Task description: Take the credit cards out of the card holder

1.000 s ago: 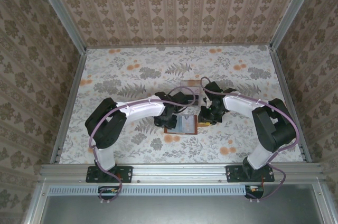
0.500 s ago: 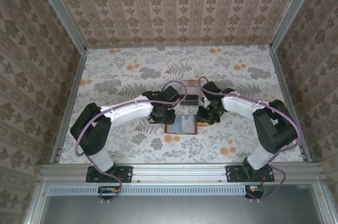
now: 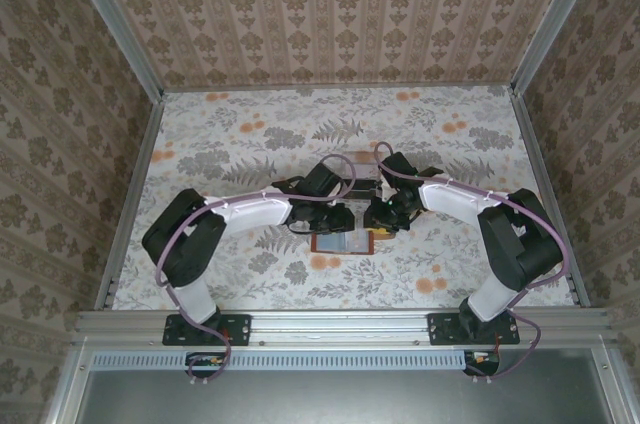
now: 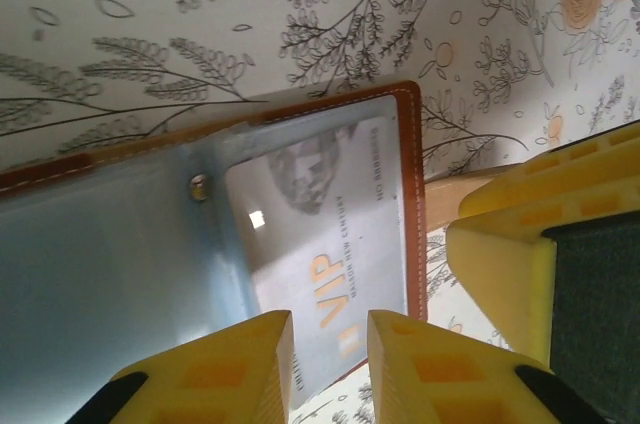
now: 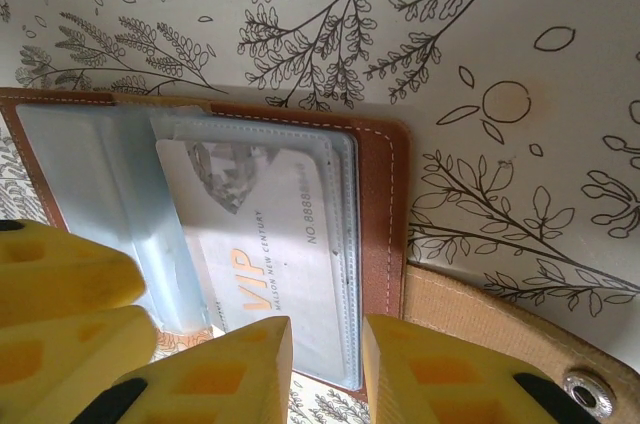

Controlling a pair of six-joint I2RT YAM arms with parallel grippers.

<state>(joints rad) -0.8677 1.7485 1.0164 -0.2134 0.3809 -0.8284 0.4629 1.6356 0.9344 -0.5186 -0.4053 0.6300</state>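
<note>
The brown card holder [image 3: 340, 242] lies open on the floral table, its grey-blue lining and clear sleeves facing up. A pale grey credit card [image 4: 330, 234] printed "VIP" sits in the right-hand sleeve, also seen in the right wrist view [image 5: 270, 244]. The strap tab [image 5: 500, 334] with its snap sticks out to the right. My left gripper [image 4: 330, 359] hovers over the card's far edge, open by a narrow gap, nothing pinched. My right gripper [image 5: 327, 369] is close beside it over the holder's [image 5: 385, 214] far right corner, also narrowly open.
A pale clear tray [image 3: 362, 187] lies just behind the two grippers, partly hidden by them. The two sets of yellow fingers [image 5: 60, 289] nearly touch over the holder. Patterned walls enclose the table [image 3: 230, 134] on three sides.
The left arm's elbow has swung out and back, and its gripper has settled over the holder's far edge. The right gripper has crept slightly left toward the holder.
</note>
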